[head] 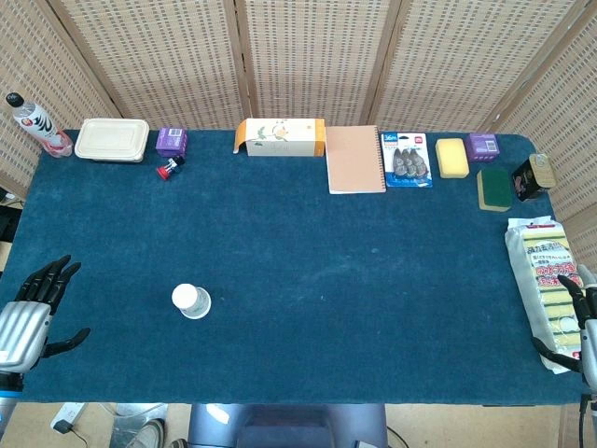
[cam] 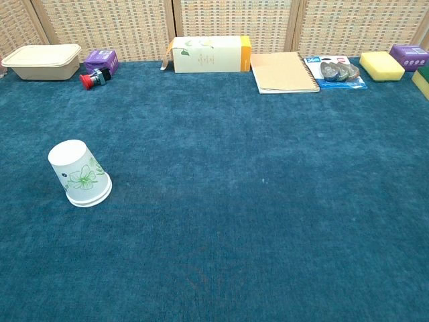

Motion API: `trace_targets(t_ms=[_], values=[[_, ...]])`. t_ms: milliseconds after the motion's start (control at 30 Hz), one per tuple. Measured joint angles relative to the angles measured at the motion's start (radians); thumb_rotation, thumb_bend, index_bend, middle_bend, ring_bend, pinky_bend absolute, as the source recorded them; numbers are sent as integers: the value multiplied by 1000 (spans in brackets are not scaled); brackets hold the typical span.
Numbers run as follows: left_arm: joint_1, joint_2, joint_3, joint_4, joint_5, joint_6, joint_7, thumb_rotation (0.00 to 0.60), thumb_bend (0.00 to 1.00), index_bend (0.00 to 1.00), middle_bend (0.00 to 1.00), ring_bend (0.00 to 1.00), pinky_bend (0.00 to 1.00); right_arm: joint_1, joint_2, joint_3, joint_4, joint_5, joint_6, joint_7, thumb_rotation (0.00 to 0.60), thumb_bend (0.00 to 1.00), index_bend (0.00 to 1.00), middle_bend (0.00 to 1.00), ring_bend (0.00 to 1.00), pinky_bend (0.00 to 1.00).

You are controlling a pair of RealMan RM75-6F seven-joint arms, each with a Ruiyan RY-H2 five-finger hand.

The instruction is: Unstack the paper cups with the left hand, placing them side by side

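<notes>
A white paper cup stack (head: 191,301) with a green flower print stands upside down on the blue tablecloth, left of centre; the chest view shows the paper cup stack (cam: 80,174) at its left side. My left hand (head: 33,305) hovers at the table's left front edge, fingers spread, holding nothing, well left of the cups. My right hand (head: 584,317) shows only partly at the right edge beside a sponge pack, fingers apart and empty. Neither hand appears in the chest view.
Along the far edge: a bottle (head: 37,125), a beige lunch box (head: 112,140), a purple box (head: 172,141), a red button (head: 169,169), a carton (head: 280,136), a notebook (head: 354,159), a blister pack (head: 407,160), sponges (head: 451,157). A sponge multipack (head: 546,280) lies at right.
</notes>
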Motion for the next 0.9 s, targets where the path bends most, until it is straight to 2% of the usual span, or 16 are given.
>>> trace_targets(t_ms=[233,533,733,900], values=[[0,-5,2,0,1,-6,22,600,172,0,0,0,79,-2,4,0,-4,0,4,8,600,160,125,19,0,9],[-36,-19,-4,-42,4,-66,150,600,171,0,0,0,79,-8,3,11,2,19,17,-12,600,160,125,19,0,5],[-99,-14,-26,-135,-55,-184,321,600,170,0,0,0,79,-11,-1,15,1,23,25,-23,600,159,125,19,0,0],[-194,-20,-64,-202,-200,-332,463,600,170,0,0,0,79,-12,8,13,0,19,20,11,600,159,126,19,0,0]])
